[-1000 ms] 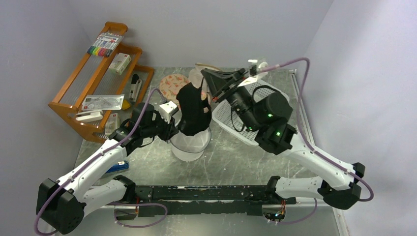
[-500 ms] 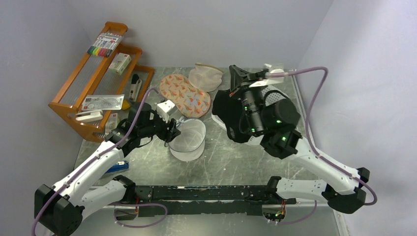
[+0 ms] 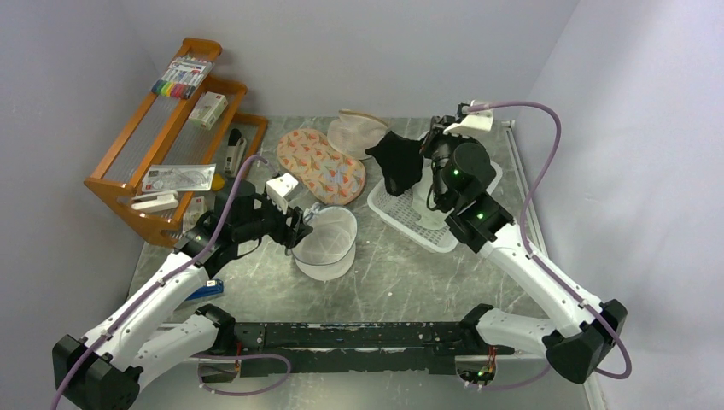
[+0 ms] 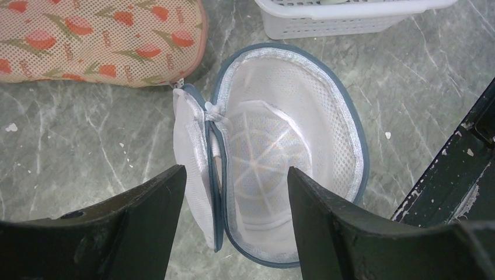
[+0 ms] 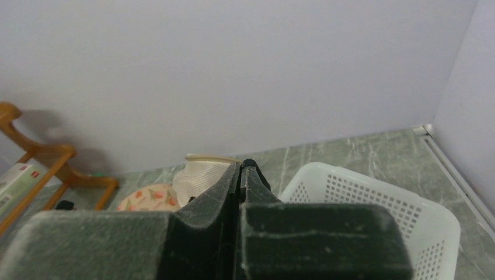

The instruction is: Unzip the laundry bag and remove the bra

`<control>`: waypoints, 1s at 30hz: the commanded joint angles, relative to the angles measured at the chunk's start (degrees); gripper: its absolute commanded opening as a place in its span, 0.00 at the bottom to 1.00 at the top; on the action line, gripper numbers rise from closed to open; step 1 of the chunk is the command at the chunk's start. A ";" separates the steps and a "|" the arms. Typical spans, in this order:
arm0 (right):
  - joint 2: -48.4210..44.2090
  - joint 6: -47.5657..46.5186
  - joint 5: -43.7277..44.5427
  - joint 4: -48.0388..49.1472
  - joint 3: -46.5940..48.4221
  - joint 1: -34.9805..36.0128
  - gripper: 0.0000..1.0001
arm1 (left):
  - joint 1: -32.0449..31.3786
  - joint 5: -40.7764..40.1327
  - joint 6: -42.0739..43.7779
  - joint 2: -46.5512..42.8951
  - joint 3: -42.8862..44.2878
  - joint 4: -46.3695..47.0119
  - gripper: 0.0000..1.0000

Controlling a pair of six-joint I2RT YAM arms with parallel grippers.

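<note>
The white mesh laundry bag (image 3: pixel 329 242) lies unzipped on the table, its dark zip rim gaping; inside I see only white mesh (image 4: pixel 280 151). My left gripper (image 3: pixel 296 231) is open just above it, with the bag's raised flap (image 4: pixel 195 169) and near rim between the jaws (image 4: pixel 236 178). My right gripper (image 3: pixel 420 147) is shut on the black bra (image 3: pixel 399 165), which hangs above the white basket's left end. In the right wrist view the fingers are pressed together with a bit of black fabric (image 5: pixel 250 165) at their tips.
A white plastic basket (image 3: pixel 394 213) sits to the right of the bag (image 5: pixel 373 198) (image 4: pixel 350 14). An orange floral pouch (image 3: pixel 323 164) (image 4: pixel 99 41) and a beige mesh pouch (image 3: pixel 357 130) (image 5: pixel 204 172) lie behind. A wooden rack (image 3: pixel 171 128) with small items stands at the back left.
My right gripper has carried the bra away from the laundry bag, right and down, over the basket. My left gripper has stayed at the bag's rim.
</note>
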 commanded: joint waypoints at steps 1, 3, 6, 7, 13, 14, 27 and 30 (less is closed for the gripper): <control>0.99 4.48 1.10 -1.06 0.03 -2.39 0.00 | -0.23 -1.18 0.36 -0.87 1.80 0.11 0.75; 0.94 4.49 -0.84 -0.86 -0.07 -2.36 0.00 | -0.23 -1.35 0.39 -1.12 1.92 0.04 0.75; -0.22 5.45 -3.17 -3.08 0.88 -2.39 0.00 | -0.23 -1.59 0.37 -1.36 1.71 0.21 0.76; -0.96 6.20 -3.93 -3.69 0.99 -2.36 0.00 | -0.28 -1.55 0.34 -1.33 1.77 0.17 0.76; -4.76 13.20 -8.49 -6.06 -0.77 -2.39 0.00 | -0.23 -1.24 0.48 -0.74 1.95 0.03 0.76; -4.73 13.77 -7.84 -6.41 -0.88 -2.39 0.00 | -0.22 -1.22 0.48 -0.68 1.95 0.04 0.76; 5.66 20.67 8.80 -2.52 -6.35 -10.91 0.00 | -0.23 -1.21 0.56 -0.09 2.03 -0.29 0.76; 10.74 20.59 2.62 -1.50 -5.89 -17.54 0.00 | -0.23 -1.09 0.57 -0.05 1.98 -0.23 0.77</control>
